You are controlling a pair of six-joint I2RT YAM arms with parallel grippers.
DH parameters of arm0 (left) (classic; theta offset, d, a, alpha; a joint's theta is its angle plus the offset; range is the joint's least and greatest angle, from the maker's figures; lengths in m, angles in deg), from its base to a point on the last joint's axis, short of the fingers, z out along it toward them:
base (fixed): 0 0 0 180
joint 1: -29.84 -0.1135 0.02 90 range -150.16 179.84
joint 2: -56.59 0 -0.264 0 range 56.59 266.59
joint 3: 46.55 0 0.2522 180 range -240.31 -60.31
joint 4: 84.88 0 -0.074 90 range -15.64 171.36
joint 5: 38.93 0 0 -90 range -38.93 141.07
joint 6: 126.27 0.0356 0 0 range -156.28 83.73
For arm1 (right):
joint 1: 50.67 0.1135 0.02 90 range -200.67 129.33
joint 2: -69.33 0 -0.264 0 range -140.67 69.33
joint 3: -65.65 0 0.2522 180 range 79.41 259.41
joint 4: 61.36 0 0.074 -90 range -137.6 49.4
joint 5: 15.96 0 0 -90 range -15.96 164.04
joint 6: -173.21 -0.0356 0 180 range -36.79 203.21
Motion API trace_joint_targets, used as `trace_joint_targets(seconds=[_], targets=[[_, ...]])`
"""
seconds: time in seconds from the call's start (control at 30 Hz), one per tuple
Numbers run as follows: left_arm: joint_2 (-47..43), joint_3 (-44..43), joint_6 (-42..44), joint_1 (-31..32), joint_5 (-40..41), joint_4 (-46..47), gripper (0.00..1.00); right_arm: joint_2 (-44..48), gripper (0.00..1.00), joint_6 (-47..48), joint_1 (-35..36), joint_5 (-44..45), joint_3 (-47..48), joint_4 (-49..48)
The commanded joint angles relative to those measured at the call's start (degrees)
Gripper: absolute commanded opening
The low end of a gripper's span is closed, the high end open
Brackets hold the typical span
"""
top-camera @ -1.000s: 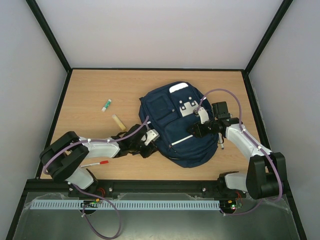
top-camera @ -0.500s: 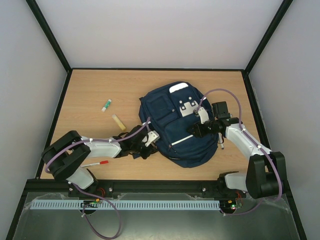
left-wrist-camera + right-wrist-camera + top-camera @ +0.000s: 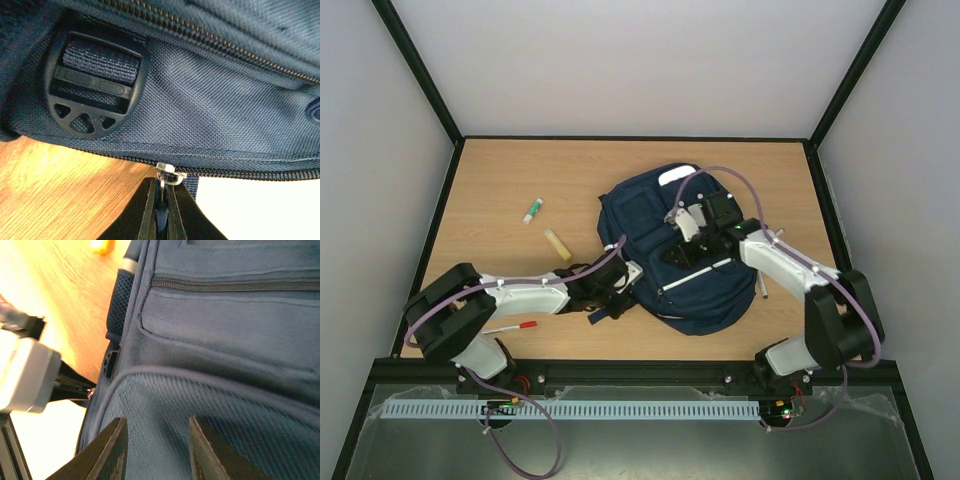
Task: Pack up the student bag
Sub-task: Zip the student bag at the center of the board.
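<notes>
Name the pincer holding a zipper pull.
The left pincer, shut on the zipper pull of the student bag; the right pincer stands open over the bag's front, gripping nothing.

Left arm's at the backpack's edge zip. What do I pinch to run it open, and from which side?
Pinch the small zip pull hanging off the zip along the edge of the student bag. Come in low from the table side, one jaw each side of it: it dangles outward, clear of the fabric. The left gripper is shut on it that way.
</notes>
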Motion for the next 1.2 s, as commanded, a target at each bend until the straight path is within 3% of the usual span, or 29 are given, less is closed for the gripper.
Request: trace_joint_targets(seconds=[0.0, 0.2, 0.37, 0.63, 1.17], targets=[[-2.9, -3.7, -2.4, 0.4, 5.1, -7.7, 0.02, -8.9, 0.32, -1.5, 3.8, 1.2, 4.2, 0.2], [-3.1, -9.3, -3.1, 0.5, 2.7, -14.9, 0.02, -17.4, 0.30, -4.0, 4.3, 1.1, 8.1, 0.2], [-3.2, -8.4, -3.9, 1.4, 0.4, -14.5, 0.02, -20.0, 0.29, -4.4, 4.3, 0.8, 8.3, 0.3], [1.9, -6.8, -6.7, 8.0, -0.3, -11.7, 0.02, -19.4, 0.29, -3.8, 4.3, 2.2, 6.9, -0.2], [11.4, -16.4, -9.8, 18.8, 0.2, -8.2, 0.03, -19.3, 0.29, -2.6, 4.3, 2.1, 4.3, -0.5]])
